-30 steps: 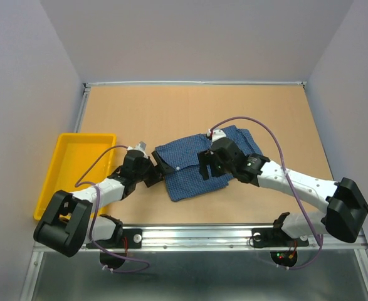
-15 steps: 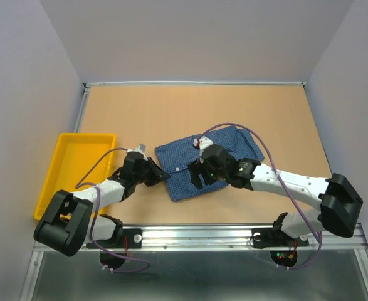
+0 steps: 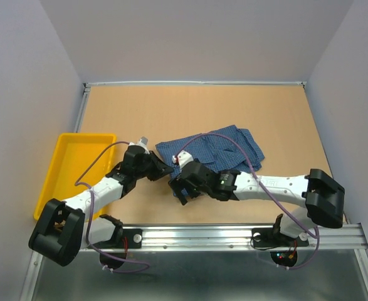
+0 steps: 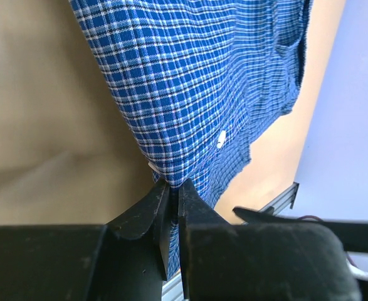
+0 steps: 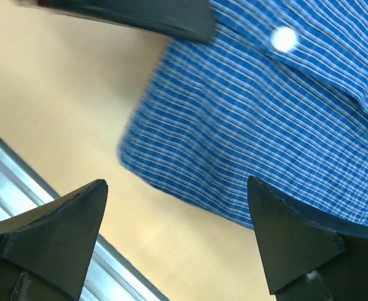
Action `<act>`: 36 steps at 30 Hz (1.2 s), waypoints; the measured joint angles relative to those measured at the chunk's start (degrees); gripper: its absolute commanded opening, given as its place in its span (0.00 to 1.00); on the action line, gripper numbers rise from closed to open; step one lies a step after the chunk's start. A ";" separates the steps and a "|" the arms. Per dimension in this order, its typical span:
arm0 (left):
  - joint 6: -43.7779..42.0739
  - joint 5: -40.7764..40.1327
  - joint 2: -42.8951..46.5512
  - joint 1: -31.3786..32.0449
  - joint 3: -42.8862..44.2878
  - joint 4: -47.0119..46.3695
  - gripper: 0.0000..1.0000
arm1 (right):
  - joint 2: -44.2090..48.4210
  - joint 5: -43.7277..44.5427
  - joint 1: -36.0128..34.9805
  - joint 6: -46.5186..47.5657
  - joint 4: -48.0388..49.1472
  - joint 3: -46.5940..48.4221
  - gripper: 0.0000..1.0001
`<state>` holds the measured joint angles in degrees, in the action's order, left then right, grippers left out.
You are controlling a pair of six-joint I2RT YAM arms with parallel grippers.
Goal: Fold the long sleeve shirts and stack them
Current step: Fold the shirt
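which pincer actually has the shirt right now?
The left pincer: its jaws are shut on the shirt's edge. The right pincer stands wide open over the shirt, gripping nothing.

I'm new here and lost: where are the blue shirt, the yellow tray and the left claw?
blue shirt (image 3: pixel 224 150), top view, its middle.
yellow tray (image 3: pixel 71 163), top view, bare floor.
left claw (image 4: pixel 170 184), left wrist view, between fingertips.

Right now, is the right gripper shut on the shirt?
No, the right gripper stands wide open above the shirt, with nothing pinched between its jaws.
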<state>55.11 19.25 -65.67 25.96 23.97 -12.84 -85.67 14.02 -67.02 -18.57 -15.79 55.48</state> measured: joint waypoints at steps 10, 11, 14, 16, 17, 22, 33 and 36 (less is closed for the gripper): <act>2.01 -0.96 0.33 1.09 1.33 2.69 0.03 | -10.27 17.03 -11.37 -0.33 1.22 6.51 0.95; 2.05 -1.07 0.33 1.09 1.33 2.93 0.03 | -11.45 19.04 -12.04 -0.33 1.20 6.71 0.92; 2.21 -1.22 0.33 1.09 1.33 3.30 0.03 | -14.47 23.41 -12.96 -0.42 0.98 6.95 0.85; 2.25 -1.27 0.33 1.09 1.33 3.37 0.03 | -15.89 25.51 -12.94 -0.31 0.79 7.08 0.75; 2.25 -1.29 0.33 1.09 1.33 3.37 0.03 | -16.87 26.75 -12.94 -0.20 0.72 7.32 0.69; 2.25 -1.60 0.28 1.09 1.33 3.50 0.05 | -17.86 29.77 -12.85 1.27 0.37 7.58 0.20; 3.63 -1.66 -0.50 0.96 1.29 3.39 0.87 | -16.28 28.28 -12.83 4.70 -0.28 7.82 0.01; 4.44 -1.60 -0.04 0.46 1.01 3.19 0.95 | -15.28 27.50 -12.83 4.70 -0.26 7.82 0.01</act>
<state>59.55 17.65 -65.71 26.41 24.97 -9.65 -100.95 41.52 -79.85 -13.87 -16.05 63.31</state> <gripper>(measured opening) 0.900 0.044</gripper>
